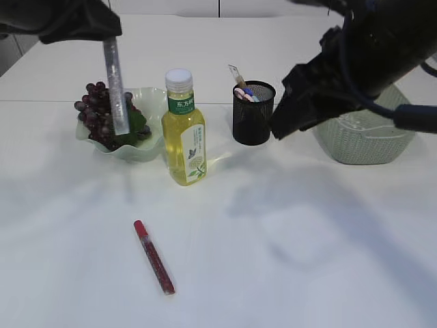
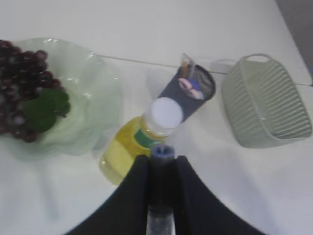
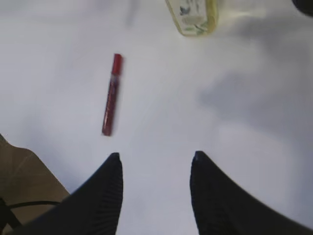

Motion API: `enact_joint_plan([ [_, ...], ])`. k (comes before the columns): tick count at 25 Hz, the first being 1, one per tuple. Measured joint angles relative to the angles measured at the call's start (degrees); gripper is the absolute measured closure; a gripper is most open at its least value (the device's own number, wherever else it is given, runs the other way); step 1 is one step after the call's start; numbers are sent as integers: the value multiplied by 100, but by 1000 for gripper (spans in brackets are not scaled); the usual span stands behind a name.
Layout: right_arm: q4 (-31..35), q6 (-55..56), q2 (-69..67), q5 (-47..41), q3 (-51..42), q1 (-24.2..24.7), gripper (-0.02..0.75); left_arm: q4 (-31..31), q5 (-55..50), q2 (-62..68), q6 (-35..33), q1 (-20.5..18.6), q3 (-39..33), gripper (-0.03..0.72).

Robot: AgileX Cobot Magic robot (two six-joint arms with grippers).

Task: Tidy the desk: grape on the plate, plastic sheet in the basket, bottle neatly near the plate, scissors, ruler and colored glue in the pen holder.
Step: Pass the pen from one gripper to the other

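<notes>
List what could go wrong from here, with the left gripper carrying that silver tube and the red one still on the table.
1. The left gripper grips the silver glue tube near one end; it hangs long and could swing or slip.
2. On its way to the pen holder the tube could knock the bottle over.
3. The holder already holds items, so the tube may catch on them.

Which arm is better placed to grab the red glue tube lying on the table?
The right. Its claw is open and empty, with the red glue tube in its wrist view. The left claw is shut on a silver glitter tube over the grapes.
</notes>
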State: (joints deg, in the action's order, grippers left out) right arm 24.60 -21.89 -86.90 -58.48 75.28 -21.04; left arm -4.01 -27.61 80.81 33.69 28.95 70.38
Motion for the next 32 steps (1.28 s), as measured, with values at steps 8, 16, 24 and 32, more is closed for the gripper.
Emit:
enact_joint_plan([
  [8, 944, -1085, 560, 326, 0, 0, 370, 473, 734, 0, -9, 490, 258, 617],
  [16, 2492, -1939, 583, 693, 0, 0, 370, 906, 1071, 0, -9, 577, 258, 617],
  [24, 3028, -2171, 583, 1144, 0, 0, 370, 970, 1197, 0, -9, 831, 258, 617],
  [32, 3457, -2209, 431, 1133, 0, 0, 370, 1004, 1376, 0, -9, 1068, 258, 617],
])
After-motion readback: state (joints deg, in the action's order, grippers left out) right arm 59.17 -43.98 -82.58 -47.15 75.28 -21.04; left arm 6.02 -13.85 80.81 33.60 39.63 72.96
